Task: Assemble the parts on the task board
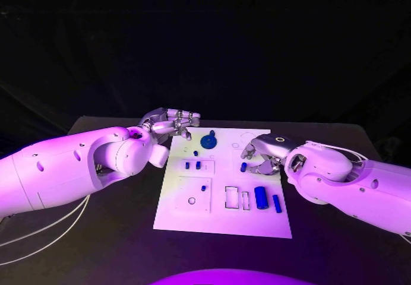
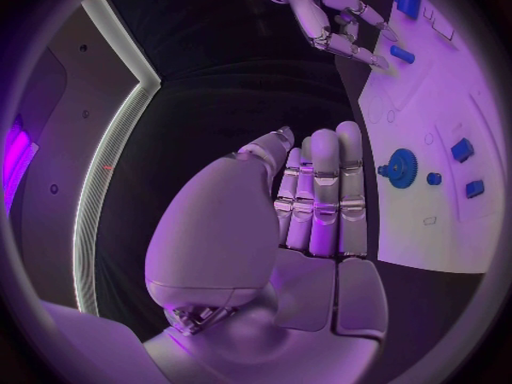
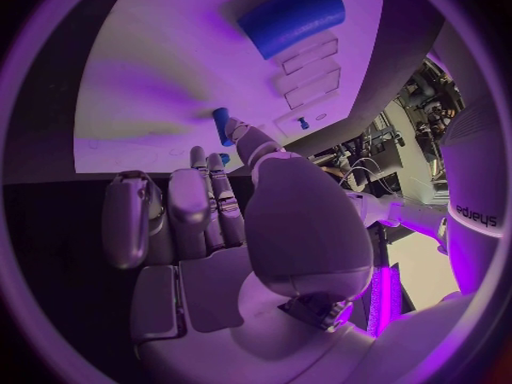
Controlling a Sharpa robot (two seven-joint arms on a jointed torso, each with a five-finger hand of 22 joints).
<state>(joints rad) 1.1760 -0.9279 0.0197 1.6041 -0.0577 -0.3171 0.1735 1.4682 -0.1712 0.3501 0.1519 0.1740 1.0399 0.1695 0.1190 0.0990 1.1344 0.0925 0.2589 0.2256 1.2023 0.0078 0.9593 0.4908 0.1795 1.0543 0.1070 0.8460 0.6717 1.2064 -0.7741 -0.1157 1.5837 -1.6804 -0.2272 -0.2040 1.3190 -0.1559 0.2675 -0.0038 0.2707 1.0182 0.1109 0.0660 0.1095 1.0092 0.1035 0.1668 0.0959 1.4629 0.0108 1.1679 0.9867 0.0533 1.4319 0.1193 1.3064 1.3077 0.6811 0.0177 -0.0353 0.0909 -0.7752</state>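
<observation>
The white task board lies in the middle of the table. A blue gear sits near its far edge, also seen in the left wrist view. Two small blue blocks lie left of centre. A thick blue cylinder and a slim one lie at the near right. My left hand hovers off the board's far left corner, fingers straight, holding nothing. My right hand is over the board's right edge, its thumb tip at a small blue peg, other fingers apart from it.
Rectangular empty slots are cut into the board beside the thick cylinder. Tiny blue pieces lie mid-board. White cables run over the black table at the near left.
</observation>
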